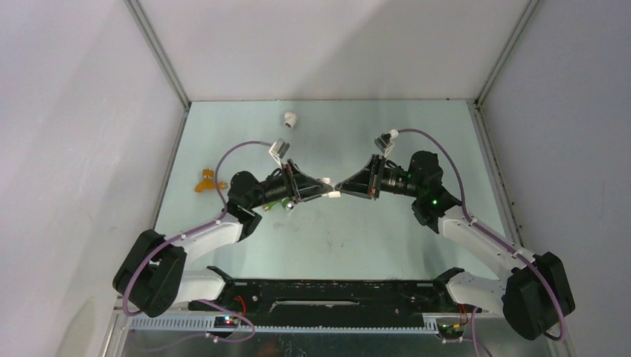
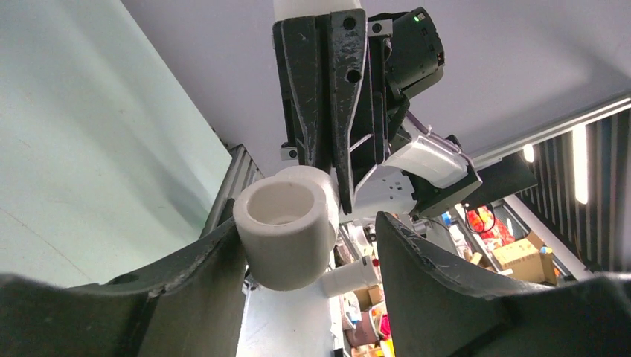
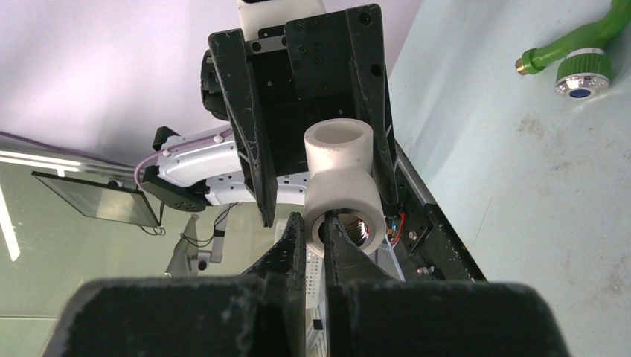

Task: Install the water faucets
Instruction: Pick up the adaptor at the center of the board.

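Left claw [image 2: 309,223] brackets a white elbow fitting [image 2: 286,238], one finger touching and a gap at the other, so not clamped. Right claw [image 3: 312,227], clenched, has its tips at the fitting's threaded mouth. Green faucet [image 3: 573,56] lies on the table [image 1: 357,238] at two o'clock in the right wrist view. Orange faucet [image 1: 205,181] lies at nine o'clock from both claws.

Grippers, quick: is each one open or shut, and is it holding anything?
Left gripper: open, fingers either side of the white elbow fitting, one finger touching it, not clamped.
Right gripper: shut, pinching the wall of the same fitting.
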Available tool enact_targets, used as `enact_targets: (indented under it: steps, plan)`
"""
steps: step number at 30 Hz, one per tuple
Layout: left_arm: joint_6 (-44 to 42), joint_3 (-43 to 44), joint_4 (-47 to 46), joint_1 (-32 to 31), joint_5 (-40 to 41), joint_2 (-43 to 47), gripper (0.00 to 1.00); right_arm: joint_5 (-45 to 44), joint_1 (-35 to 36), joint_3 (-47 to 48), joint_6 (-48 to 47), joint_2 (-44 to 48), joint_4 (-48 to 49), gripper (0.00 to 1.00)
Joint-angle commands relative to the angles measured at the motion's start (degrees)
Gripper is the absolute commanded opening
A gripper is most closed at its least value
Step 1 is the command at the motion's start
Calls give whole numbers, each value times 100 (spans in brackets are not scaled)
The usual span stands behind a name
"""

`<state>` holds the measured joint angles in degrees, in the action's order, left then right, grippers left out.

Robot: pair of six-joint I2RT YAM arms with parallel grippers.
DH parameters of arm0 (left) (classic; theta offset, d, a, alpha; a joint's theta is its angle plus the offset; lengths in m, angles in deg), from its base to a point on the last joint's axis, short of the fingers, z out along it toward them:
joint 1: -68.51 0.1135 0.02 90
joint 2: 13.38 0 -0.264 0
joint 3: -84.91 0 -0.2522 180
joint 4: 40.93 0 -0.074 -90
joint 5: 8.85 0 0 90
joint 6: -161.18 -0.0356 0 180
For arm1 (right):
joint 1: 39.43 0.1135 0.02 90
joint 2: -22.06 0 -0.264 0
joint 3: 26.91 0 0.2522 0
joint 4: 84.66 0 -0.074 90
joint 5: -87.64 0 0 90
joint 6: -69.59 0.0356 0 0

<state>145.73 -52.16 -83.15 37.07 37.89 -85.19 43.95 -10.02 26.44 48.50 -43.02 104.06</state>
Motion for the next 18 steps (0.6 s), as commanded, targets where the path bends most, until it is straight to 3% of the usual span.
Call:
enact_targets:
  steps: [1,4,9,12,15,16,18]
  plan:
    - [125,-51,-508,103,77,11,65,-16,35,251,-61,162,87,0]
    - [178,-26,-648,103,28,-20,54,-49,44,250,-101,160,24,0]
    - [148,-47,-655,97,43,-60,11,-64,53,251,-151,146,-28,0]
    - [134,-79,-648,94,54,-78,0,-92,65,251,-260,135,-172,0]
    - [-153,-60,-251,125,7,-43,0,-317,65,246,-611,204,-719,23]
    - [-375,-22,52,166,-32,-2,0,-430,64,250,-758,259,-1033,39]
    - [-1109,179,1234,274,-20,179,0,-652,57,251,-1097,370,-1519,61]
